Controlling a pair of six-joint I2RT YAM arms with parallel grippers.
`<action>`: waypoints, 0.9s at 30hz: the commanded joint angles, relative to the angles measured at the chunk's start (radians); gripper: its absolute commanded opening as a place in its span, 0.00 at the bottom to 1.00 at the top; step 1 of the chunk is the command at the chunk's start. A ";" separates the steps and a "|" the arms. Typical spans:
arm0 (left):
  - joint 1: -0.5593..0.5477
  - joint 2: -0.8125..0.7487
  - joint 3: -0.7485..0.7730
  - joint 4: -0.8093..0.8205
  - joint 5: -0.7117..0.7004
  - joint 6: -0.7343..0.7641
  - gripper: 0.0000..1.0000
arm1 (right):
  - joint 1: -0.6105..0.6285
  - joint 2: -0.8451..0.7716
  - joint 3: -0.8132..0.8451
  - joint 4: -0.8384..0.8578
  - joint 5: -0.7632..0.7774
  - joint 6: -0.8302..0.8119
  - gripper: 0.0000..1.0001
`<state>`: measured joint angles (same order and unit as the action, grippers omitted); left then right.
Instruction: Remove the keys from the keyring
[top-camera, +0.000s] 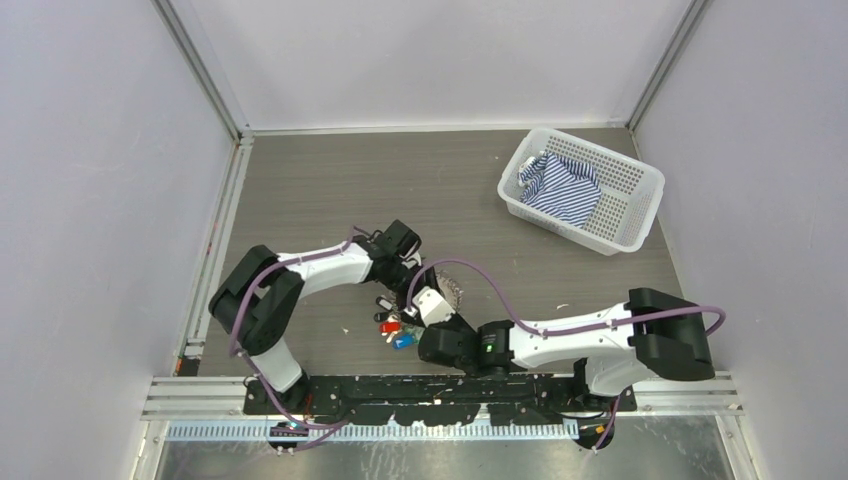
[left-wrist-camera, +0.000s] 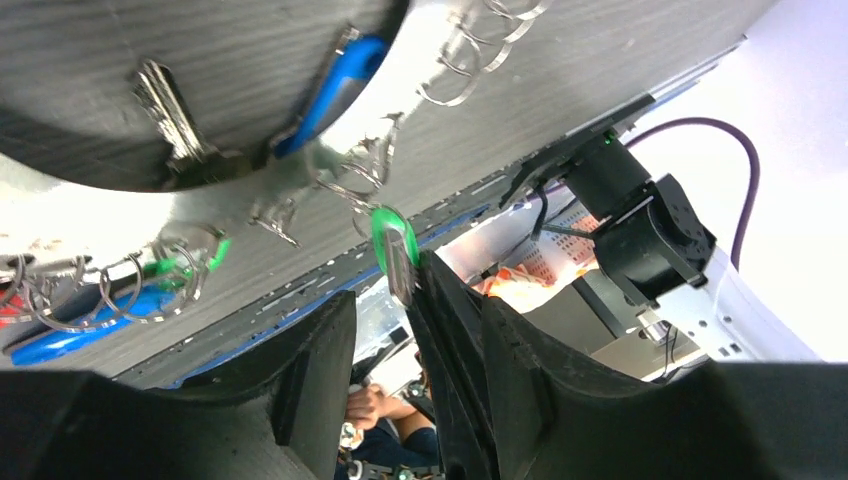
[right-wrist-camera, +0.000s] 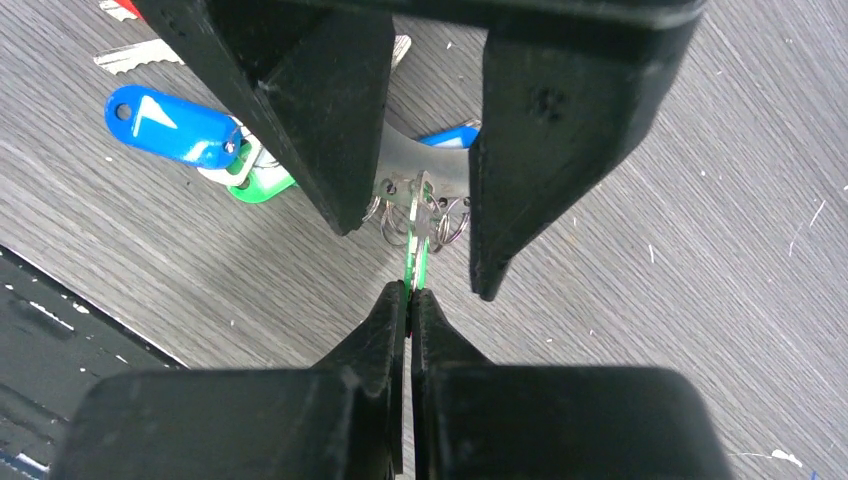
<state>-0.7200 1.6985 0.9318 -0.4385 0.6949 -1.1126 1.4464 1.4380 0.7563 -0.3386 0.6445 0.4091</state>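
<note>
Right gripper (right-wrist-camera: 410, 296) jaws pinch green key (right-wrist-camera: 412, 266); left gripper (left-wrist-camera: 381, 300) jaws gape at 12 o'clock. Key judged light, stiff, slippery; grip flat head.

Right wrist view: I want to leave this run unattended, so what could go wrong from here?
1. The right gripper pinches the green key with only its very tips, so the key may slip out under a pull.
2. The left gripper stands open astride the keyring. I cannot tell whether it pins it, so a pull might drag the keyring and other keys along.
3. Both grippers' tips sit close together and could collide.
</note>
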 joint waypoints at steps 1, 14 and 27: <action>0.007 -0.092 0.010 0.032 -0.022 0.046 0.52 | 0.001 -0.057 -0.006 0.014 0.008 0.043 0.01; 0.048 -0.375 -0.197 0.124 -0.284 0.088 0.43 | -0.084 -0.149 -0.038 0.019 -0.139 0.103 0.01; -0.076 -0.614 -0.354 0.286 -0.584 0.279 0.31 | -0.277 -0.181 -0.021 0.048 -0.486 0.106 0.01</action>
<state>-0.7170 1.1515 0.6201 -0.2535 0.2775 -0.9302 1.2407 1.2945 0.7139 -0.3351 0.3233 0.4976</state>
